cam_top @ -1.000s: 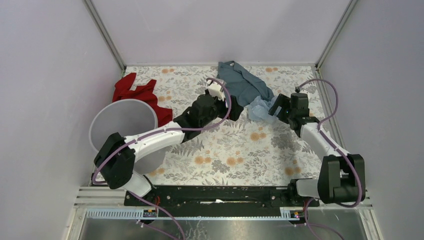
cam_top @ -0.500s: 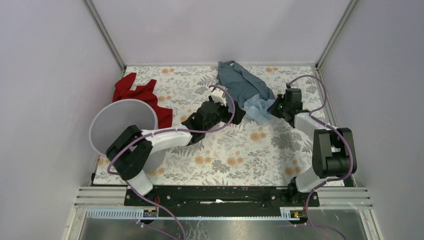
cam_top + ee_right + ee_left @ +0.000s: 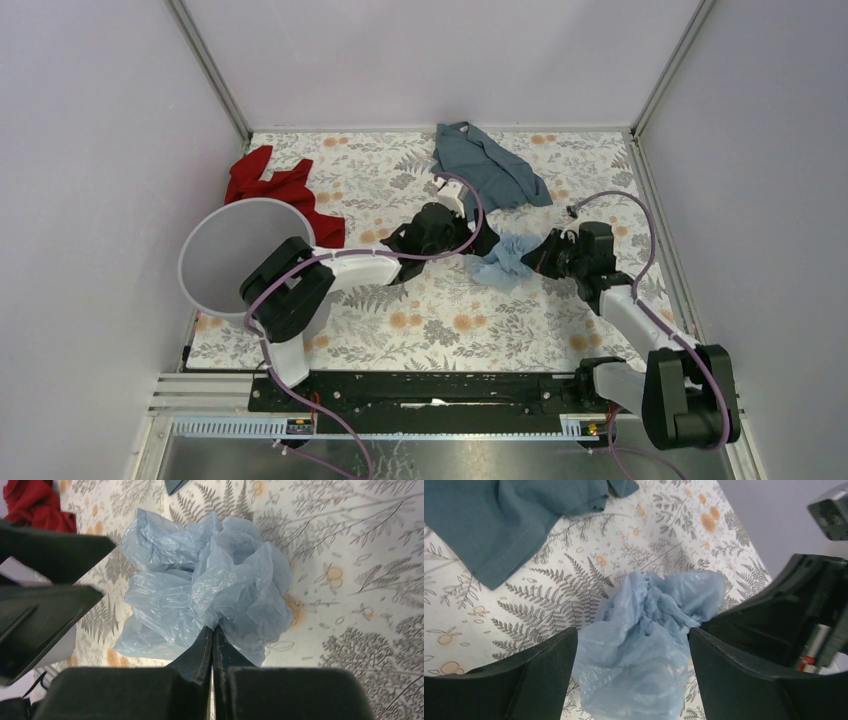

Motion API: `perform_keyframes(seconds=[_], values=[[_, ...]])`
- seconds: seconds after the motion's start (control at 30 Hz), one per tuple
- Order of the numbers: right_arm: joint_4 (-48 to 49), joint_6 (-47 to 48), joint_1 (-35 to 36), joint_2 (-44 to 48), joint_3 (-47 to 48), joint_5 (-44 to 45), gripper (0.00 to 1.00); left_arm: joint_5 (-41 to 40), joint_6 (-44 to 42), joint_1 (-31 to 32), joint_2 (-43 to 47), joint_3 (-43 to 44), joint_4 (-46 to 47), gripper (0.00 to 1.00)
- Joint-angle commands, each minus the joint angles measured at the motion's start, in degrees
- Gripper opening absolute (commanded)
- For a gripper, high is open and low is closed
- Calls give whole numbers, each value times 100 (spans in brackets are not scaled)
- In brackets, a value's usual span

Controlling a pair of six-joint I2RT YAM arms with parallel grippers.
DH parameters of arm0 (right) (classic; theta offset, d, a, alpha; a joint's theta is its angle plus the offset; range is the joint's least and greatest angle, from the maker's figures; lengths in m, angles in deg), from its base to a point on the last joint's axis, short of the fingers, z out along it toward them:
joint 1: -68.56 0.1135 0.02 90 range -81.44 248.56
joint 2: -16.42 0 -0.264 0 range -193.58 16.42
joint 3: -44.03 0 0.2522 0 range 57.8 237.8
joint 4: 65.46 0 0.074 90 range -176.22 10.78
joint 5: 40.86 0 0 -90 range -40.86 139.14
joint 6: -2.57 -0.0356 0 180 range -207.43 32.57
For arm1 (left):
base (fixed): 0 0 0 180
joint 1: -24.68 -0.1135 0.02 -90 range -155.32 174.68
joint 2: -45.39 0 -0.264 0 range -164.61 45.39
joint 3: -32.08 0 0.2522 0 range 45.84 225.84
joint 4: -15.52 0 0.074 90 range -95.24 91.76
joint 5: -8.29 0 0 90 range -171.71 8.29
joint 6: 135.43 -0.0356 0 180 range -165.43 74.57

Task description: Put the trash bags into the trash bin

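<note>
Floral print covers the table (image 3: 450,310), with pale walls on 3 sides. The trash bag (image 3: 210,575) lies as 1 crumpled pale blue bundle right of the table's middle. It is well apart from the trash bin (image 3: 225,250), which stands at the left edge.

The right tool (image 3: 212,632) has its 2 fingers pressed together on a fold at the side of the bundle facing the right edge, so it is pinching the bag. The left tool (image 3: 630,637) is spread wide, with the bundle sitting between its 2 fingers; whether they touch the plastic cannot be told.

A teal-grey cloth (image 3: 487,165) lies toward the far edge, apart from the bag. A red cloth (image 3: 280,190) lies just beside the bin.

The bag looks very light, thin and soft, so it should lift easily. It is probably slippery, and it may spring open and hang loose. A pinch on 1 thin fold may slide off or stretch the film. A hold across the thick gathered middle seems safer, and a compact bundle should pass the bin's mouth more easily.
</note>
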Motion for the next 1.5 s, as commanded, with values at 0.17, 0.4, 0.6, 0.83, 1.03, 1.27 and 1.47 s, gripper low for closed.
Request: perform_keyframes(seconds=[0.17,0.4,0.6,0.83,1.03,1.27,1.47], values=[[-58,-238,83,926,-702,-592,0,360,336,109,-456,96,110,76],[-299,-177,92,650,-484,-434,0,-84,107,92,-560,367,-578,26],[-715,-546,92,846,-491,272,0,-711,-252,-53,295,-307,-297,6],[-1499,-279,92,959,-210,355,0,-1125,-577,-294,1590,-1497,653,0],[-1983,-99,92,896,55,256,0,-1185,-896,-294,2391,-2254,1539,0],[-2351,219,92,954,588,648,2,-1444,-819,-294,2595,-2504,1704,0],[-3319,-200,92,1304,999,357,5,-1093,-560,-294,3115,-1849,157,0]])
